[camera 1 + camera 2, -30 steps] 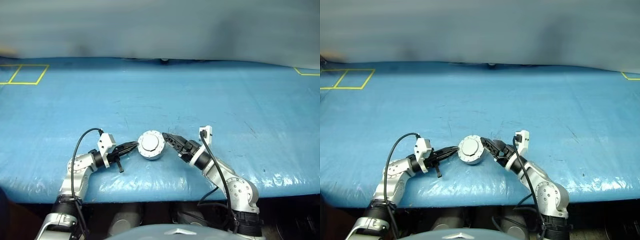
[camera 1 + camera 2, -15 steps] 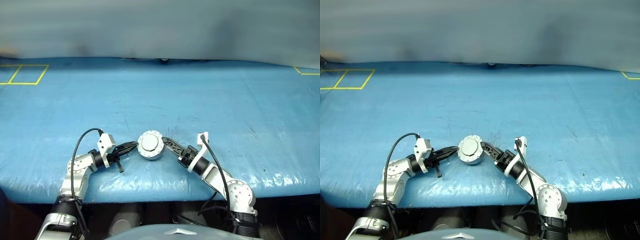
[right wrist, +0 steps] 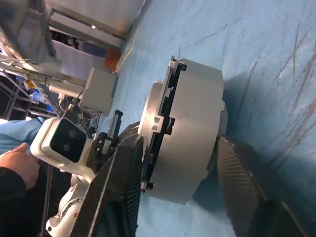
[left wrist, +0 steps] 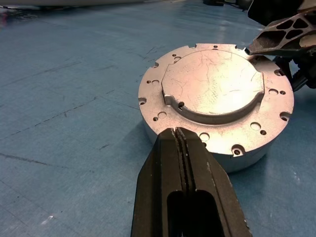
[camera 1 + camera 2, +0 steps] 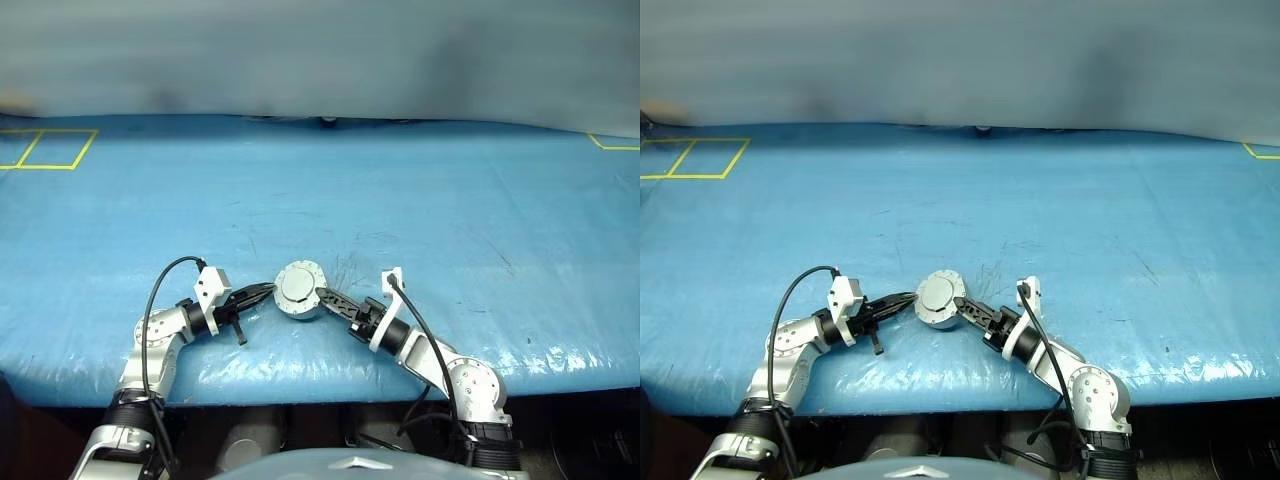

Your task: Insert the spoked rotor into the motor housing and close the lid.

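Note:
The motor housing [image 5: 300,290], a short silver can, sits near the front of the blue table. The lid [image 4: 212,84] lies on it, plain light-grey face with its raised centre up. The spoked rotor is hidden. My left gripper [image 5: 268,291] is shut and empty, its tips [image 4: 178,131] resting against the lid's rim on the left side. My right gripper [image 5: 322,295] comes in from the right and is closing on the housing [image 3: 187,118]. One finger [image 3: 118,182] lies over the lid's face and the other [image 3: 242,187] against the housing's bottom edge.
Yellow tape squares [image 5: 45,148] mark the table's far left corner. The table's front edge [image 5: 320,375] runs just below both arms. A person's hand [image 3: 17,168] shows behind my left arm in the right wrist view.
My right gripper has slid left onto the housing, rolled at the wrist and drawn its fingers in from wide open. The left gripper and the housing have stayed put.

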Controlling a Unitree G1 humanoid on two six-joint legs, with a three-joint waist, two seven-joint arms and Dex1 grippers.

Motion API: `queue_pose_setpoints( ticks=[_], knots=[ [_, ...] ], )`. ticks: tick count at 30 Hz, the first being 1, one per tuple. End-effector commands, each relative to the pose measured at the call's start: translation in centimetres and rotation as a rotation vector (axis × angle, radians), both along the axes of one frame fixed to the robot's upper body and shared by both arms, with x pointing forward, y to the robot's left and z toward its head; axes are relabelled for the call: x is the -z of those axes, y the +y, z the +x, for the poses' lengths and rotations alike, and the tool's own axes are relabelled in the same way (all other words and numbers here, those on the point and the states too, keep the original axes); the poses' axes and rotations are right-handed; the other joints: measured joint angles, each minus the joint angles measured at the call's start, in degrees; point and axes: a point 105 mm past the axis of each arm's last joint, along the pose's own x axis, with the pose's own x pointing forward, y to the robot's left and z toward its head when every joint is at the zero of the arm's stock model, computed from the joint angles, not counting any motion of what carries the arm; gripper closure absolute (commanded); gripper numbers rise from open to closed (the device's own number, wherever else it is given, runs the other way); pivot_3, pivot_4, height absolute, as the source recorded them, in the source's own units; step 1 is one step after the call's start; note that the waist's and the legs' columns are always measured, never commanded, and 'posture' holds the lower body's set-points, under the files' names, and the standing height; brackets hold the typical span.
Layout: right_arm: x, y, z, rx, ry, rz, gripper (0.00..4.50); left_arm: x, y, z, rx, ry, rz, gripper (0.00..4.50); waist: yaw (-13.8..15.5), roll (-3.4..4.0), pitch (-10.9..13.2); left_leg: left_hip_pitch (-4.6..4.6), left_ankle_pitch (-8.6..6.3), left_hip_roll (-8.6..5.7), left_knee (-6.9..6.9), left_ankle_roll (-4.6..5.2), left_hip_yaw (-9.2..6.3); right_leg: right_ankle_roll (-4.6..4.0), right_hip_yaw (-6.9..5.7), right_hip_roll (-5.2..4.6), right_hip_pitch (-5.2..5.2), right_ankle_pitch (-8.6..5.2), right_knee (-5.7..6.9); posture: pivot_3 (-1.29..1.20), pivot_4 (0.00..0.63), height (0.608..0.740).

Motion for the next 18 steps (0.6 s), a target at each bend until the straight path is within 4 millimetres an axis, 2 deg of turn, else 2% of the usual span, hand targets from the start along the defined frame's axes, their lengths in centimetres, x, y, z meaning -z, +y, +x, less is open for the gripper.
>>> queue_pose_setpoints(
  ticks=[1, 6, 11, 14, 18],
  knots=[
    [-1.0, 0.3, 0.1, -0.014, -0.037, 0.027, 3.26, 1.2, -0.1, -0.5, 0.01, 0.045, 0.028, 4.5, 0.0, 0.01, 0.0, 0.0, -0.01, 0.0, 0.0, -0.01, 0.0, 0.0, 0.0, -0.01, 0.01, 0.0, 0.0, 0.0, 0.15, 0.74],
    [-1.1, 0.3, 0.1, -0.015, -0.04, 0.04, 3.34, 0.8, 0.0, 0.0, -0.029, 0.034, 0.006, 4.5, 0.0, 0.01, 0.0, 0.0, -0.02, 0.0, 0.02, -0.03, 0.0, 0.0, 0.0, -0.01, 0.01, 0.0, 0.01, 0.0, 0.15, 0.74],
    [-1.4, -0.5, 0.8, 0.051, -0.035, 0.081, 3.34, -1.2, 1.1, 2.1, -0.205, 0.064, -0.171, 4.5, -0.1, 0.0, 0.0, 0.0, 0.0, 0.0, 0.02, -0.01, 0.0, 0.05, -0.01, 0.01, 0.0, 0.02, 0.01, 0.0, 0.15, 0.74],
    [-2.3, -1.5, 1.6, 0.12, -0.043, 0.159, 3.34, -2.6, 0.9, 1.9, -0.19, 0.162, -0.326, 4.5, -0.3, -0.02, 0.0, -0.19, 0.04, 0.0, 0.04, 0.07, 0.0, 0.24, -0.02, 0.05, -0.08, 0.14, 0.05, 0.0, 0.15, 0.74],
    [-4.2, -2.7, 2.5, 0.196, -0.071, 0.28, 3.34, -3.4, 0.5, 1.4, -0.173, 0.239, -0.428, 4.5, -0.7, 0.03, 0.1, -0.88, 0.03, 0.0, 0.36, 0.07, -0.01, 0.16, -0.01, 0.14, -0.69, 0.45, 0.17, 0.0, 0.15, 0.74]
  ],
)
